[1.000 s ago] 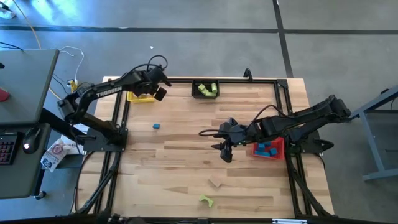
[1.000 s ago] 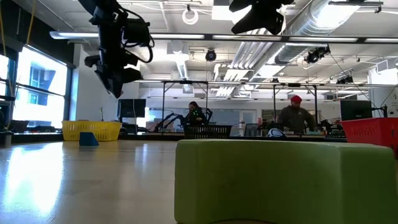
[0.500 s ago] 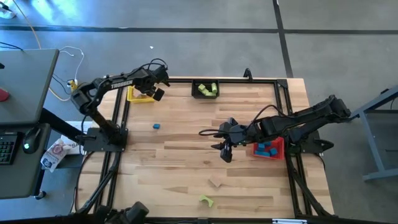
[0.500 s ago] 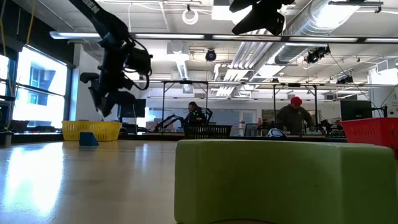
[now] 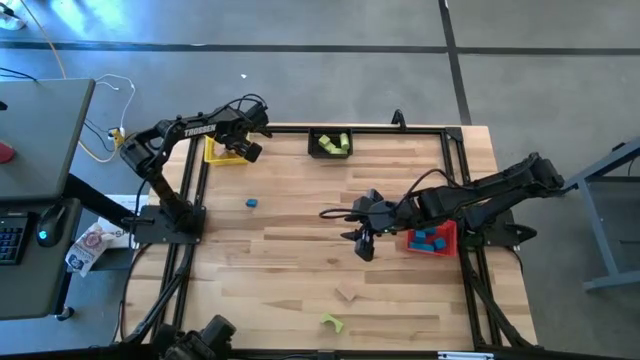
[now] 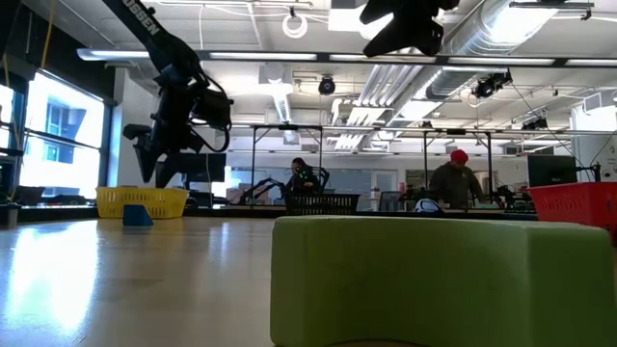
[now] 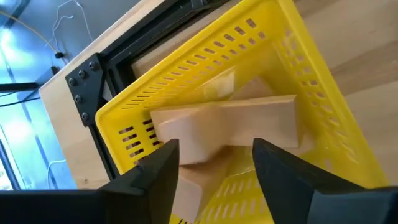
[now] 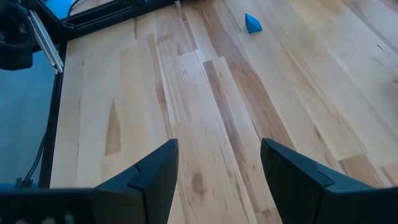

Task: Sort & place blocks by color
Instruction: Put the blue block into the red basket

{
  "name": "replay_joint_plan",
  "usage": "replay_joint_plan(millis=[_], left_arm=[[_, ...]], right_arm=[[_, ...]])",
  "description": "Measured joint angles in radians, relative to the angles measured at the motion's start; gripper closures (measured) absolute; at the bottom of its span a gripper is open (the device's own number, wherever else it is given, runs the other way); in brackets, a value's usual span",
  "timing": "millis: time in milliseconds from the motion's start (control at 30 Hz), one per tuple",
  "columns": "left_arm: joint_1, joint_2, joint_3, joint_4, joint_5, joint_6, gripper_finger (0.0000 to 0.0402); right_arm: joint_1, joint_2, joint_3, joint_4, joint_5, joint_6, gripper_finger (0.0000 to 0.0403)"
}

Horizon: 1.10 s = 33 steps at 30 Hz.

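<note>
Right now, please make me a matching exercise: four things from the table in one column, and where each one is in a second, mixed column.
Things:
1. yellow bin
2. red bin
3. black bin
4. left gripper

Places or contents:
a. holds green blocks
b. open above the yellow bin
c. holds tan wooden blocks
d. holds blue blocks

Pairs: 1-c, 2-d, 3-a, 4-b

I see tan wood blocks (image 7: 224, 121) piled in the bin at ten o'clock, green blocks (image 5: 333, 143) at twelve, blue blocks (image 5: 429, 239) at three. A blue block (image 5: 251, 202), tan block (image 5: 347, 293) and green block (image 5: 331, 322) lie loose.
</note>
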Motion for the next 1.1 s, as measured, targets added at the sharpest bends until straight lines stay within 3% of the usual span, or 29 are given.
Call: replay_joint_plan(millis=[267,500,633,1100], left_arm=[[-0.002,-0.001,0.068,-0.07,0.03,0.016,0.0182],[-0.045,-0.015,0.129,-0.175,0.285,-0.073,0.0184],[-0.116,-0.018,0.13,-0.201,0.351,-0.065,0.0185],[-0.456,-0.018,0.027,-0.224,0.399,-0.189,0.0185]], right_arm=[[0.012,0.0,0.0,-0.007,0.008,0.0,0.019],[0.042,0.0,0.0,-0.012,0.054,0.0,0.019],[0.06,0.0,0.0,-0.025,0.055,0.0,0.019],[0.081,0.0,0.0,-0.05,0.055,-0.008,0.019]])
